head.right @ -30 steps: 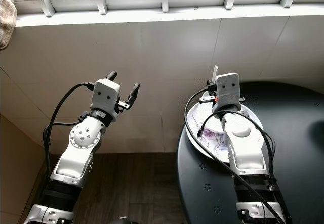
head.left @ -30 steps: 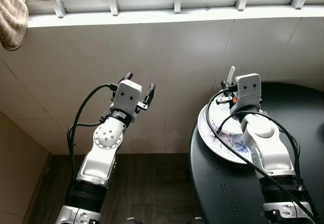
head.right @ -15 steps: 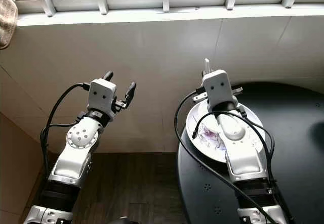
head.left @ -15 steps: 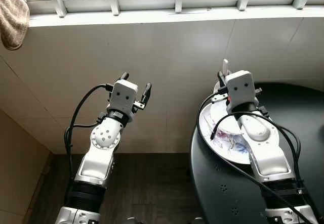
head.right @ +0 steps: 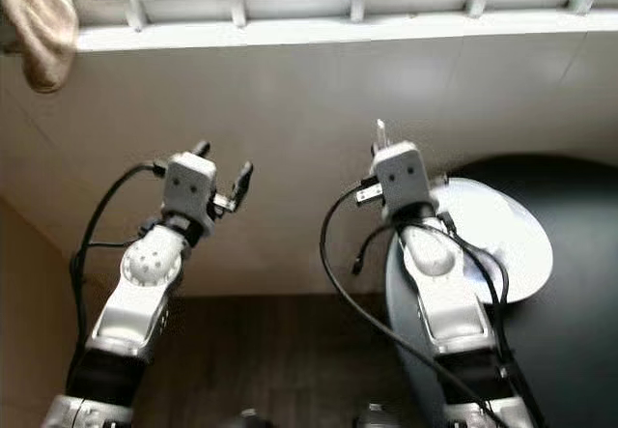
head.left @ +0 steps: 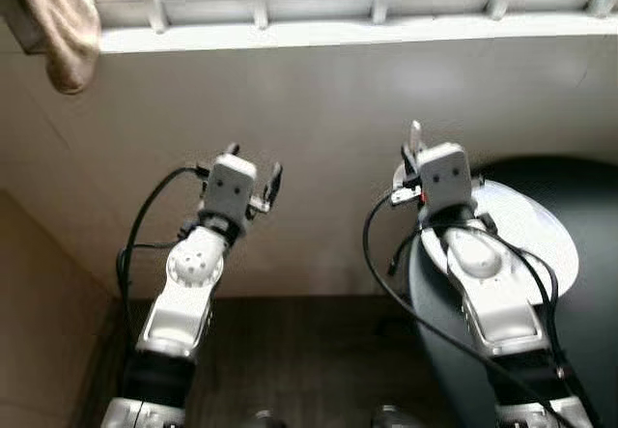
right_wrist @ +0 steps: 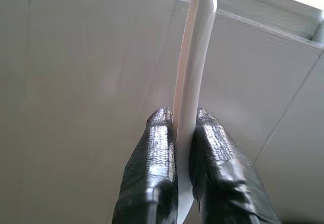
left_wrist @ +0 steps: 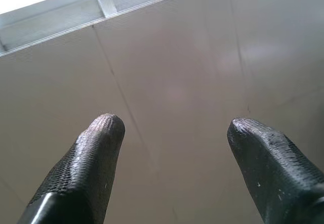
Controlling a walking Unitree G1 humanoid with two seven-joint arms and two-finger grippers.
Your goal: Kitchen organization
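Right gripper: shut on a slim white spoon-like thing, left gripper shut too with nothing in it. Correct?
One thing is off: the left gripper is open, not shut. The left wrist view shows its two black fingers set well apart with only the tiled wall between them. The rest holds: the right gripper is shut on the slim white spoon-like thing.

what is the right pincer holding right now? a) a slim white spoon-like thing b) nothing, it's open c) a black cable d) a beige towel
a: in the right wrist view the right pincer has both black fingers clamped on a slim white spoon-like thing.
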